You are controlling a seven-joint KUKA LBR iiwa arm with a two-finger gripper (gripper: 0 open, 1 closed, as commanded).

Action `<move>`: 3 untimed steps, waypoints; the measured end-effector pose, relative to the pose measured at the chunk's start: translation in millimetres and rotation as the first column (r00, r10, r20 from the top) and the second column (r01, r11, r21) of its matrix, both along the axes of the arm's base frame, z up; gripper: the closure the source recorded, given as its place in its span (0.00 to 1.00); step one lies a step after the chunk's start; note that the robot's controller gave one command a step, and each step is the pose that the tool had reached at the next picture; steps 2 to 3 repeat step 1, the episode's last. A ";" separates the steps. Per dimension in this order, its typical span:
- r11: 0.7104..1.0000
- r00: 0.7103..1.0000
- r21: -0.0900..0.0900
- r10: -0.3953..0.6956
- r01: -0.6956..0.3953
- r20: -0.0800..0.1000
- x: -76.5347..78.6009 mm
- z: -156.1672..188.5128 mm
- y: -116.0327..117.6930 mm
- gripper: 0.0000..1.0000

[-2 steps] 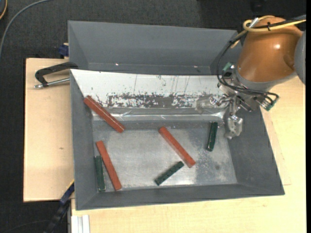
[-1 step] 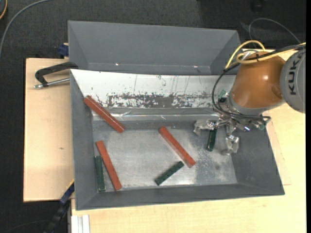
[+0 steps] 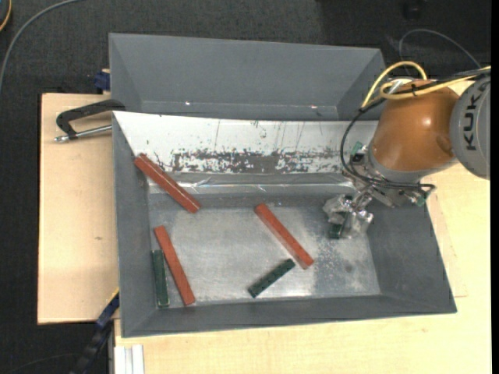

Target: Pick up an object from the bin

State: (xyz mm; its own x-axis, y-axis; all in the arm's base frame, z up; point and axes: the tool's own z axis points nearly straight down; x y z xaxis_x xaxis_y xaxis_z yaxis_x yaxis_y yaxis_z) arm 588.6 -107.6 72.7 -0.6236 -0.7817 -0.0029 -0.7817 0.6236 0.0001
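The bin [image 3: 234, 72] is the biggest hazard. The gripper [image 3: 343, 218] hangs low in the right end of it, with the sloping right wall close on one side and the back wall just behind. A sideways shift or a straight plunge from here could scrape metal or ram the floor.

The arm [image 3: 409, 131], with its orange cover and loose cables, leans in over the right rim, wrist bent so the gripper points down at the floor. Lifting out carelessly could catch those cables on the rim.

The nearest red bar [image 3: 284, 234] lies slantwise just to the gripper's left, apart from it. It is flat and thin, so I judge a grab may slide off it or push it away. A dark green bar [image 3: 271, 277] lies near that bar's front end, further to the left and toward the front, and could be knocked along with it.

Well away to the left are another red bar [image 3: 166, 184] against the back slope, and a red bar [image 3: 174, 265] beside a green bar [image 3: 160, 277].

Whether the gripper is open or closed I cannot tell. Something small and dark sits at its tip, and I cannot say whether that is a held piece or part of the gripper.
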 end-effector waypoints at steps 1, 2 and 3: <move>0.997 0.997 -0.005 0.079 -0.079 0.014 -5.8 189.5 4.3 1.00; 0.997 0.997 -0.005 0.079 -0.079 0.014 -5.8 189.5 4.3 1.00; 0.997 0.997 -0.005 0.079 -0.079 0.014 -5.8 189.5 4.3 1.00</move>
